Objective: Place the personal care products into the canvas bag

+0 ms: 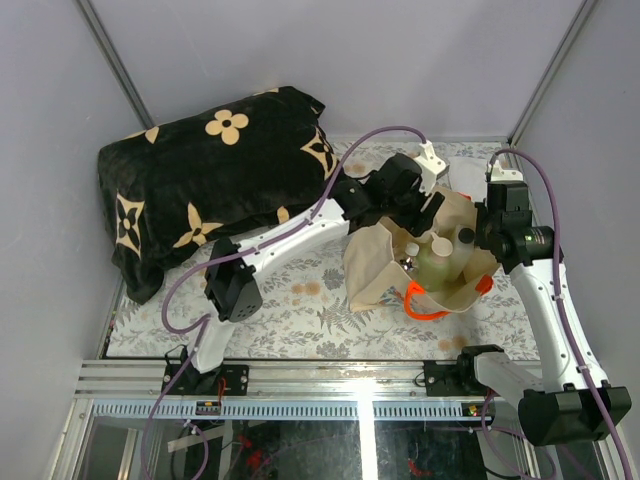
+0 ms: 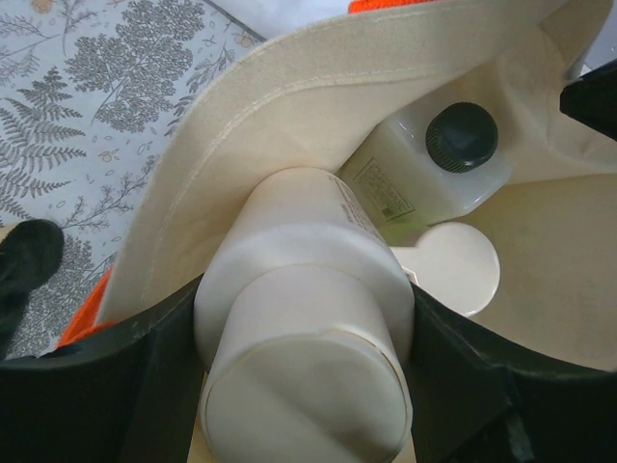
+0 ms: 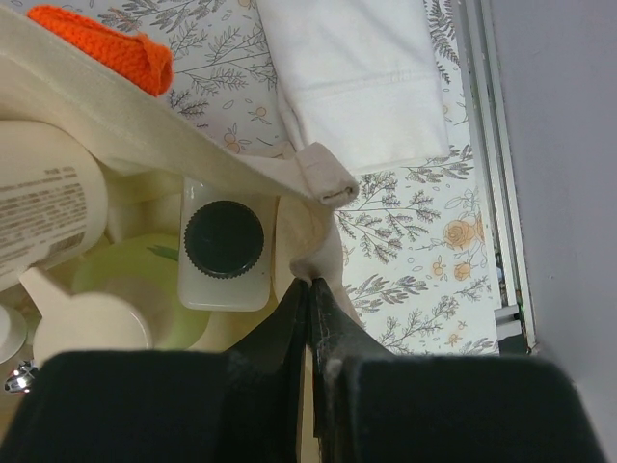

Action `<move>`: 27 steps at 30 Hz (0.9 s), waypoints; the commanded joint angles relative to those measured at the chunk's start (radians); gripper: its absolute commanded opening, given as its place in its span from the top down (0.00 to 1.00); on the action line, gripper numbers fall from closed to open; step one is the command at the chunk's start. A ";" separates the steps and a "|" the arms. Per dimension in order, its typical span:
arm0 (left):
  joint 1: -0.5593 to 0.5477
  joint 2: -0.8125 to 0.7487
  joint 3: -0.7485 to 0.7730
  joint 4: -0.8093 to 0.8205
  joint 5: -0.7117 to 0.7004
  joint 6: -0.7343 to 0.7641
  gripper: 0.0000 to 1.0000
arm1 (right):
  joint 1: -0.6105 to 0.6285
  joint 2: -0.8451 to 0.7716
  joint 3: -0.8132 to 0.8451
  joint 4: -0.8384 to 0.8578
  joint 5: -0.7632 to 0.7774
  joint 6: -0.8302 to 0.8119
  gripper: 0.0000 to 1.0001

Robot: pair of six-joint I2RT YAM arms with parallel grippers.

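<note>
The canvas bag (image 1: 375, 265) stands open on the floral mat, its orange handles (image 1: 425, 303) hanging at the front. My left gripper (image 2: 307, 338) is shut on a cream squat bottle (image 2: 308, 280), whose far end lies inside the bag's mouth. Inside the bag stand a white rectangular bottle with a dark cap (image 2: 453, 154) and a pale green bottle with a beige cap (image 2: 458, 265). My right gripper (image 3: 310, 282) is shut on the bag's rim (image 3: 323, 174) at its right corner. In the top view the left gripper (image 1: 428, 212) reaches in from the left, and the right gripper (image 1: 490, 235) is at the bag's right side.
A black blanket with cream flowers (image 1: 210, 180) fills the back left. A folded white cloth (image 3: 357, 77) lies on the mat just beyond the bag. The metal rail (image 3: 492, 145) marks the mat's right edge. Purple cables (image 1: 330, 190) loop over both arms.
</note>
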 commanded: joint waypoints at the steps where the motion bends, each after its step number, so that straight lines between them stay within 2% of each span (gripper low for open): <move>1: -0.002 0.025 0.063 0.178 0.025 0.004 1.00 | -0.002 0.006 0.021 -0.085 0.031 -0.007 1.00; 11: -0.024 0.074 -0.026 0.149 0.012 0.043 1.00 | -0.001 0.016 0.024 -0.087 0.029 -0.013 1.00; 20: -0.032 0.088 -0.069 0.014 0.049 0.155 1.00 | -0.002 0.014 0.025 -0.096 0.034 -0.011 1.00; 27: -0.049 0.156 0.007 0.005 0.060 0.157 0.99 | -0.002 0.019 0.033 -0.102 0.028 -0.001 1.00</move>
